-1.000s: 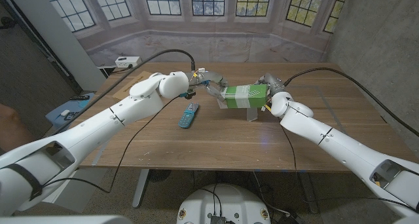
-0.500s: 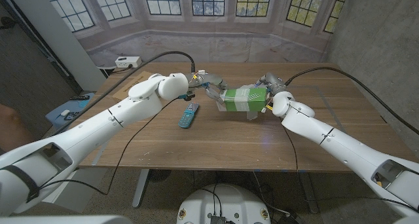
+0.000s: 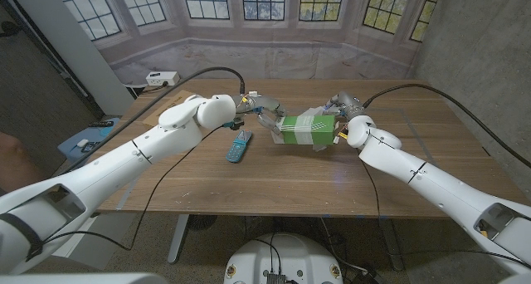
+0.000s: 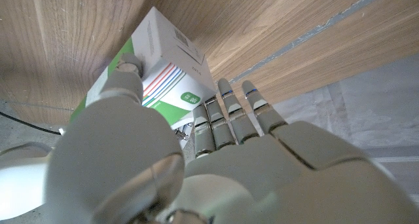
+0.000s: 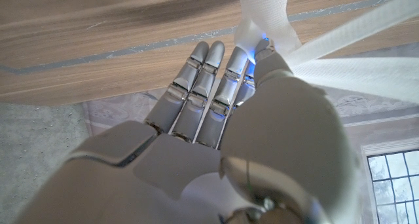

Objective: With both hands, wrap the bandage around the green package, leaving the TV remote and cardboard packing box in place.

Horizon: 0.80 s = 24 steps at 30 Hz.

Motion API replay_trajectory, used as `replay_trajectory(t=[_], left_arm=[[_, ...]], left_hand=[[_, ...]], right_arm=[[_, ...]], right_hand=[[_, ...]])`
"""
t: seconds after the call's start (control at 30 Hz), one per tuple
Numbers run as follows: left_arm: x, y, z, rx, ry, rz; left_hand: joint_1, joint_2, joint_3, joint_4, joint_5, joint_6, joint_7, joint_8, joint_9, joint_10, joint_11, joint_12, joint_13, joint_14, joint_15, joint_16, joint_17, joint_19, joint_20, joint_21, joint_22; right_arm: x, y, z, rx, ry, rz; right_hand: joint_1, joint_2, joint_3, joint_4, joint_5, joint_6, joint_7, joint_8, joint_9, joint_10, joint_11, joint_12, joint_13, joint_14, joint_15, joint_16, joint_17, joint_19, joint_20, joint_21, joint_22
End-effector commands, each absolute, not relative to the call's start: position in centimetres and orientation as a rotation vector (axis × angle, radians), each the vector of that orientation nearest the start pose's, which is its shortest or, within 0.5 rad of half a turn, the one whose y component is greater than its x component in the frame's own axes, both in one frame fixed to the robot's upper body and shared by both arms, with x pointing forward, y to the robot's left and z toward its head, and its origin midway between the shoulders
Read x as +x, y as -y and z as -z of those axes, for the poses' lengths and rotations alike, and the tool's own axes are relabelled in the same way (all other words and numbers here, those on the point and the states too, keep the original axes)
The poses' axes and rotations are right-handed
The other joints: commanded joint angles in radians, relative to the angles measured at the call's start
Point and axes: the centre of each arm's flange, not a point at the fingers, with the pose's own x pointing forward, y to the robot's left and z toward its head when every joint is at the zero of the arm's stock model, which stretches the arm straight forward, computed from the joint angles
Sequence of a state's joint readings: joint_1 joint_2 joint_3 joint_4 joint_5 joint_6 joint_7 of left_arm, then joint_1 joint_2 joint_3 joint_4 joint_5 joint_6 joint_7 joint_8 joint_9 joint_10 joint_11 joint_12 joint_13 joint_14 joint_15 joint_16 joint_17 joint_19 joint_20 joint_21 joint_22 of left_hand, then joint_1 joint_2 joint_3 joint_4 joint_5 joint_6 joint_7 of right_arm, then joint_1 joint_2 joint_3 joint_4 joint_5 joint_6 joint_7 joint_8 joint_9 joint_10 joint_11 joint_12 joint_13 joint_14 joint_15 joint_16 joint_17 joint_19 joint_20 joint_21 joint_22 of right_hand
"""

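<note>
Mid-wrap near frame center: left hand [image 3: 259, 111] gripped the green package [image 3: 305, 127], right hand [image 3: 343, 106] pinched the bandage [image 5: 340, 29], so next it probably needed another pass around.

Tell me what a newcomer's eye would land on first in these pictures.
First, the bright green rectangular package at the middle of the wooden table, held up between the left hand and the right hand, with white gauze bandage strapped across it. Next, the small blue TV remote lying on the table beside the left arm. In the right wrist view, bandage strips fan out from the right hand's fingers.
</note>
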<state>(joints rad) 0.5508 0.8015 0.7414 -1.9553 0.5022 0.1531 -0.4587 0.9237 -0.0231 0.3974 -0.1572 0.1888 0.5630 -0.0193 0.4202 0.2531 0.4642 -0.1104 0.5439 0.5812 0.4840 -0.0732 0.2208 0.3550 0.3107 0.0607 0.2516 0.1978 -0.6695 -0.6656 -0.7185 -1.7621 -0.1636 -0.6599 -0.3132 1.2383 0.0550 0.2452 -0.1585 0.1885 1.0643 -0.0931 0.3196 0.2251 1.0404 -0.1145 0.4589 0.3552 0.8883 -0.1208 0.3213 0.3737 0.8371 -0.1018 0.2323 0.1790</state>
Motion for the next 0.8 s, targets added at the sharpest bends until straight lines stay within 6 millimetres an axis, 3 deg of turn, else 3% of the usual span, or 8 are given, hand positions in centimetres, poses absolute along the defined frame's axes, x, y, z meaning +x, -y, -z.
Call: replay_trajectory(t=[0.03, 0.8], left_arm=[[55.0, -12.4, -6.4, 1.642, 0.63, 0.432], [55.9, -12.8, -6.1, 1.651, 0.608, 0.462]], left_hand=[[0.012, 0.051, 0.009, 0.004, 0.007, 0.062, 0.016, 0.128, 0.004, 0.007, 0.003, 0.004, 0.006, 0.006, 0.003, -0.005, 0.001, 0.0, -0.002, 0.001, 0.004], [0.012, 0.051, 0.011, 0.003, 0.006, 0.059, 0.016, 0.127, 0.002, 0.007, 0.002, 0.003, 0.007, 0.005, 0.003, -0.006, 0.001, -0.001, -0.002, 0.001, 0.004]], right_arm=[[62.6, 21.8, -2.5, -1.026, 0.39, 0.239], [62.5, 21.7, -4.5, -1.065, 0.413, 0.23]], right_hand=[[0.0, 0.011, -0.007, -0.001, 0.004, 0.004, -0.001, 0.001, 0.006, 0.002, -0.008, 0.003, 0.004, 0.009, -0.116, -0.005, 0.003, -0.002, -0.035, 0.003, 0.005], [0.003, 0.012, -0.01, -0.001, 0.004, 0.005, -0.007, 0.0, 0.006, 0.003, -0.007, -0.001, 0.003, 0.01, -0.116, -0.009, 0.006, -0.003, -0.037, 0.003, 0.005]])
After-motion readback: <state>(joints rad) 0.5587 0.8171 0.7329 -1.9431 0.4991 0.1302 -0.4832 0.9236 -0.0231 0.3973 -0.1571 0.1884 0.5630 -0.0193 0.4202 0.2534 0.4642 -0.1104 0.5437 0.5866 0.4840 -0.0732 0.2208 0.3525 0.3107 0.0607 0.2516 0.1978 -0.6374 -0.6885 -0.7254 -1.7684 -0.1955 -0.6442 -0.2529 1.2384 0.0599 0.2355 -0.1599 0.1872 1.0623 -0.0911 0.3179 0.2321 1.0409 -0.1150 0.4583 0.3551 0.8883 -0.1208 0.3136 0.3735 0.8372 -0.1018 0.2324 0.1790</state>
